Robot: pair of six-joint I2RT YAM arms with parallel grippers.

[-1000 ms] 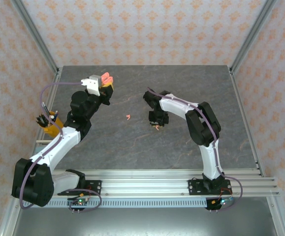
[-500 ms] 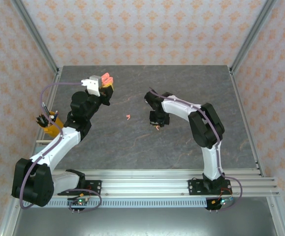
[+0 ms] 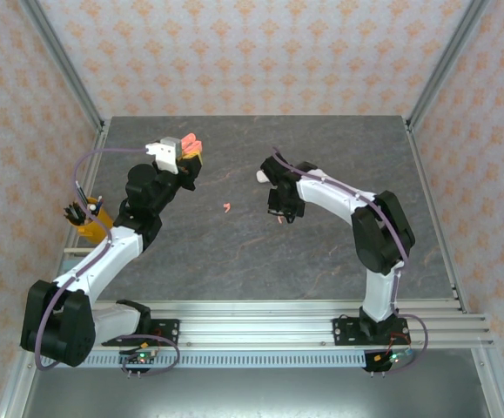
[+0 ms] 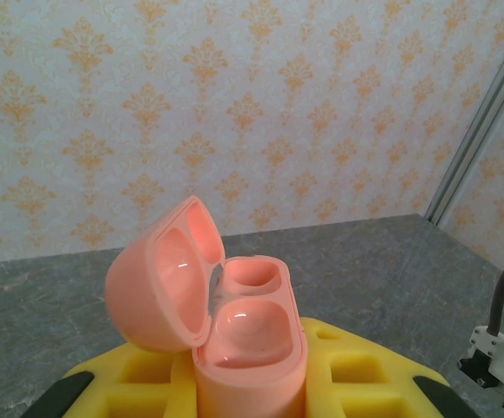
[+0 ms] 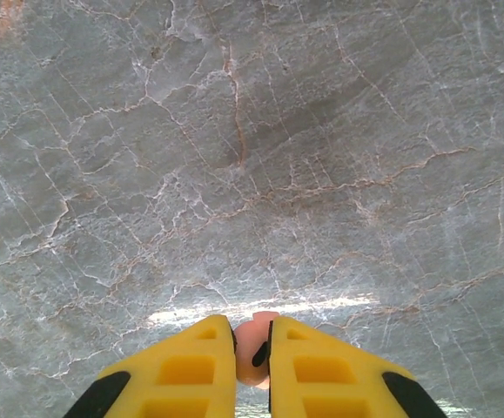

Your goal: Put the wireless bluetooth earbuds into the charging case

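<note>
The right pincer (image 5: 252, 355) is pressed onto a salmon-pink earbud (image 5: 253, 341). Its yellow fingers (image 5: 186, 374) nearly meet, with the bud squeezed between the tips. From overhead, this pincer (image 3: 279, 214) points down over the middle of the grey marbled surface (image 3: 321, 252), and the bud (image 3: 279, 223) shows just at its near end. Whether the bud touches the surface cannot be told.

The left pincer (image 4: 250, 383) is clamped on the lower body of a salmon-pink charging case (image 4: 247, 326), which stands upright between its yellow pads. The lid is swung open to the left, and both wells show bare, glossy insides. From overhead, the left pincer (image 3: 184, 157) is raised over the far left part of the surface, with the open case (image 3: 191, 142) at its tip.

A second pink earbud (image 3: 226, 207) lies on the surface between the two pincers, apart from both and nearer the right one. A small white object (image 3: 261, 177) sits just beside the right arm on its far left side; it is too small to identify. A cup of pens (image 3: 90, 218) stands at the left edge, close to the left arm.
</note>
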